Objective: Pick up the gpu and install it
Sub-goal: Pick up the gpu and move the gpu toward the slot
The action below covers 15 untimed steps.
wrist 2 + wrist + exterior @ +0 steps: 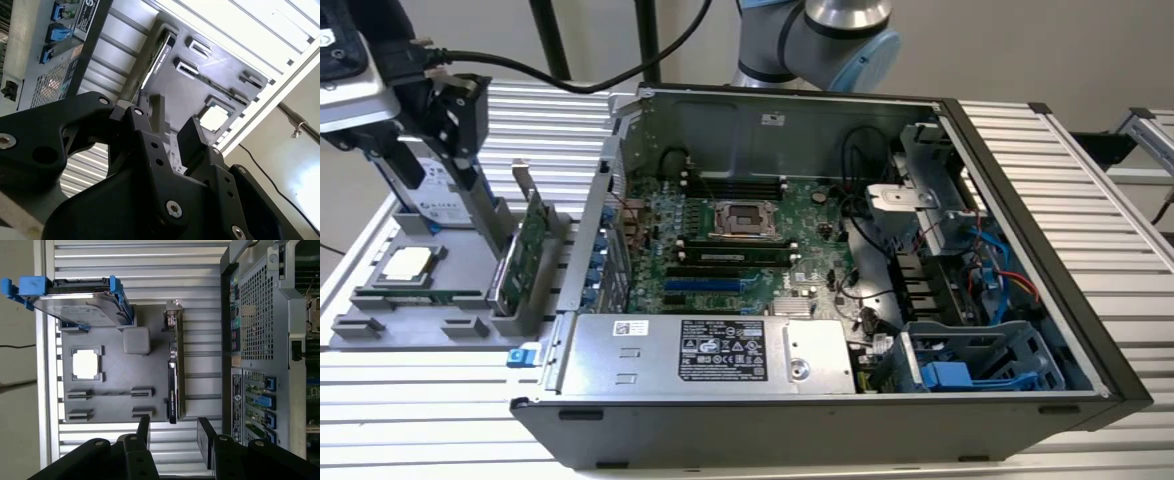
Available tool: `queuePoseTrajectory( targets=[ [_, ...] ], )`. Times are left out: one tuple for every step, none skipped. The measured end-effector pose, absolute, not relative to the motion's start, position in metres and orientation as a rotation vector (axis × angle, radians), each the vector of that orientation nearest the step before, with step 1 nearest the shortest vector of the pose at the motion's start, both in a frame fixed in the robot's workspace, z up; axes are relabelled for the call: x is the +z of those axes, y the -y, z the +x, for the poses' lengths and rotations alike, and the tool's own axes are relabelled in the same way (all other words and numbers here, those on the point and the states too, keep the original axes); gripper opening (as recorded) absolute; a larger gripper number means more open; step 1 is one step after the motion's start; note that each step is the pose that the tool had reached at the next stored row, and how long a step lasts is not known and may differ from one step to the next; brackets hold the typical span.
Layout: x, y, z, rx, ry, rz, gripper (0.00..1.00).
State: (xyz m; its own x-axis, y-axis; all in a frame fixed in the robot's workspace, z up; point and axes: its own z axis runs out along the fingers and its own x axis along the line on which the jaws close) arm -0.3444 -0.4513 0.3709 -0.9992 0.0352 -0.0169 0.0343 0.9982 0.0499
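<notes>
Above the grey tray [115, 380] at the tabletop [454, 390] edge on the exterior view's left: claw [174, 437], jaws apart, empty. Item: gpu [173, 375], standing on edge in the tray slot nearest the computer case [787, 430]. Risk: off-line descent, a finger striking the card's top edge or bracket [173, 310]; shallow grip, thin card tilting.
</notes>
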Motion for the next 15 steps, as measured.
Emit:
queuePoseTrajectory(
  targets=[
    [0.3702, 0.4513, -0.3444, 0.078, -3.122, 0.054, 1.0],
    [0.3695, 0.4513, -0.3443, 0.078, -3.122, 0.054, 1.0],
    [0.369, 0.4513, -0.3443, 0.077, -3.122, 0.054, 1.0],
    [0.3687, 0.4513, -0.3443, 0.077, -3.123, 0.054, 1.0],
    [0.3686, 0.4513, -0.3443, 0.077, -3.123, 0.055, 1.0],
    [0.3686, 0.4513, -0.3443, 0.077, -3.123, 0.054, 1.0],
    [0.3686, 0.4513, -0.3443, 0.077, -3.123, 0.054, 1.0],
    [0.3684, 0.4513, -0.3443, 0.078, -3.122, 0.054, 1.0],
    [0.3684, 0.4513, -0.3443, 0.077, -3.122, 0.054, 1.0],
    [0.3684, 0.4513, -0.3443, 0.077, -3.122, 0.055, 1.0],
    [0.368, 0.4513, -0.3443, 0.078, -3.122, 0.054, 1.0],
    [0.3677, 0.4513, -0.3443, 0.078, -3.122, 0.054, 1.0],
    [0.3673, 0.4513, -0.3443, 0.078, -3.122, 0.054, 1.0],
    [0.367, 0.4513, -0.3443, 0.077, -3.122, 0.054, 1.0],
    [0.3665, 0.4513, -0.3443, 0.078, -3.122, 0.054, 1.0]
  ],
)
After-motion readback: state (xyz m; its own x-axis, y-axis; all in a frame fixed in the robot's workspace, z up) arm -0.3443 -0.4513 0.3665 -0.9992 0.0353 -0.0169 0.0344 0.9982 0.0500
